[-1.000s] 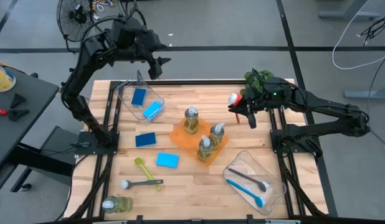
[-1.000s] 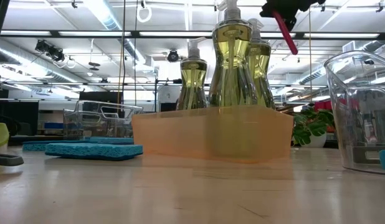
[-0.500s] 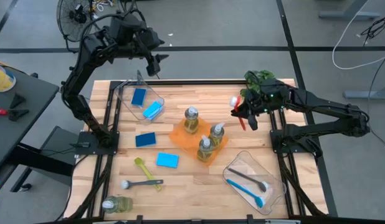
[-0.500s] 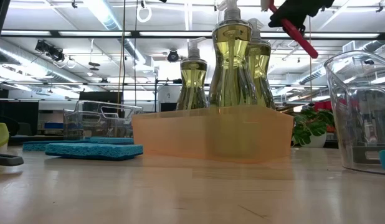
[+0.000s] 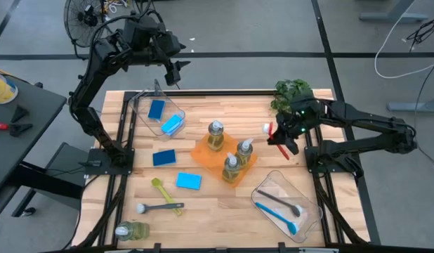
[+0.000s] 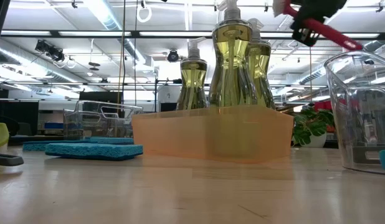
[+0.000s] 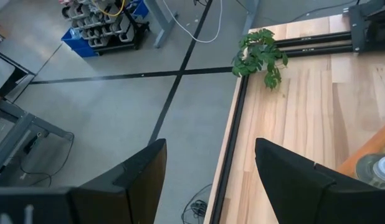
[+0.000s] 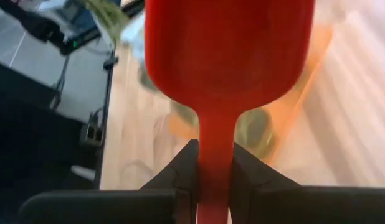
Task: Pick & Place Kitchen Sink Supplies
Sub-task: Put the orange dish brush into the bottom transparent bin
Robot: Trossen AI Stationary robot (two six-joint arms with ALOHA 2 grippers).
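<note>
Brush in transit: my right gripper [image 5: 284, 137] is clamped tight on the slim neck of a red long-handled plastic brush [image 5: 272, 131], carried in the air above the wooden table [image 5: 203, 204], between the orange tray [image 5: 203, 153] of clear pump soap bottles [image 5: 215, 135] and the leafy green plant [image 5: 291, 90] at the far corner. In the right wrist view the broad red paddle [image 8: 228, 50] stands straight out ahead of my two dark fingers [image 8: 183, 171], which pinch the narrow stem from both sides. From table height the brush [image 6: 323, 28] hangs tilted, high to the right of the bottles.

My left gripper [image 5: 176, 70] waits with jaws apart and empty beyond the table's far edge, just past the clear bin [image 5: 143, 112] that holds blue sponges [image 5: 156, 109].

I judge the brush light and stiff, its smooth plastic a little slippery (a pinch at the thin neck can let the long handle swing), so a hold near the middle of the stem should carry it steadiest. The other brushes, blue and grey, lie in the clear bin [image 5: 301, 188] at the near right, which looks like this one's destination. Two more sponges [image 5: 188, 180], a yellow-green brush [image 5: 159, 188], a grey brush [image 5: 157, 206] and one bottle lying on its side [image 5: 131, 230] are on the table.
</note>
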